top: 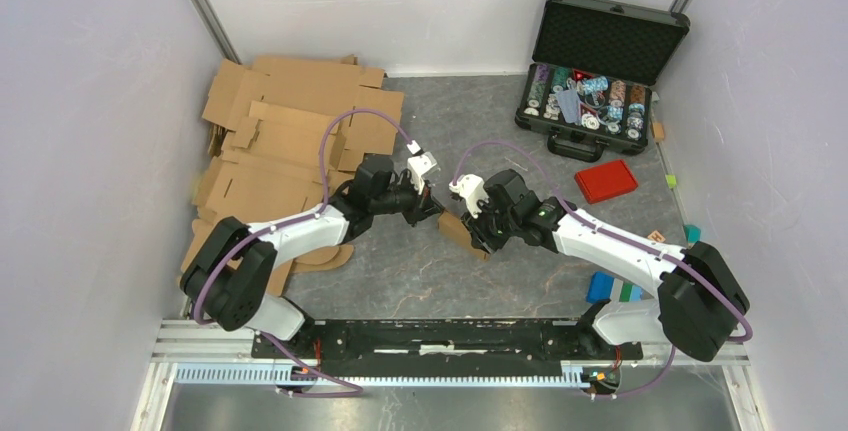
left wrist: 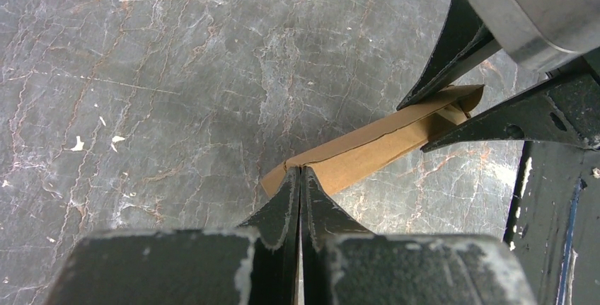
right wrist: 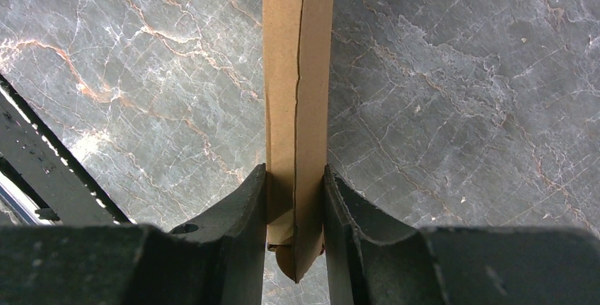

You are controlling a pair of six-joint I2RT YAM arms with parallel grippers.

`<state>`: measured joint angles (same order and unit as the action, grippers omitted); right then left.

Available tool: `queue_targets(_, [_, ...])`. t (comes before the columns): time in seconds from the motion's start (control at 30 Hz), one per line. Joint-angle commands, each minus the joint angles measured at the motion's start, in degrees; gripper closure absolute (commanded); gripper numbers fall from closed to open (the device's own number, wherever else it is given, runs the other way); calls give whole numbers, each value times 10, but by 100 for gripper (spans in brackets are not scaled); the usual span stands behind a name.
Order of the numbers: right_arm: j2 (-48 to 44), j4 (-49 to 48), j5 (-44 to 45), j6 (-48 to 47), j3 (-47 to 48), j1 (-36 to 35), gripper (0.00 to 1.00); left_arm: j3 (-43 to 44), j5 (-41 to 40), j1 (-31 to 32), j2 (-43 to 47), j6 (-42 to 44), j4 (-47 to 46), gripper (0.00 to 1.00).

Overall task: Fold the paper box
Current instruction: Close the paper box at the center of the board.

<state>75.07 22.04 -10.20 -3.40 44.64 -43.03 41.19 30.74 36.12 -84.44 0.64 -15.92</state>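
I've got right tool (right wrist: 294, 177) clamped across the partly folded paper box (right wrist: 297, 71); left tool (left wrist: 301, 177) fully closed, tips at its other end.

Bright, even overhead light casts soft shadows on the grey marbled tabletop (top: 420, 271), and both wrist views blur at their near black gripper fingers (left wrist: 279, 214).

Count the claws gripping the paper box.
2. The left claw is shut on one end of the paper box, seemingly pinching a thin edge. The right claw clamps the opposite end between its fingers.
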Motion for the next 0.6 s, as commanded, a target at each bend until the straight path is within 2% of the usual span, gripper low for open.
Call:
queue_targets(0.0, [14,6,15,0,10,-5,66,-12,29,12,-5,-24,-9,98])
queue_targets(0.57, [19,0,59,5,16,-28,63,-51,-3,18,8,-22,-7,98])
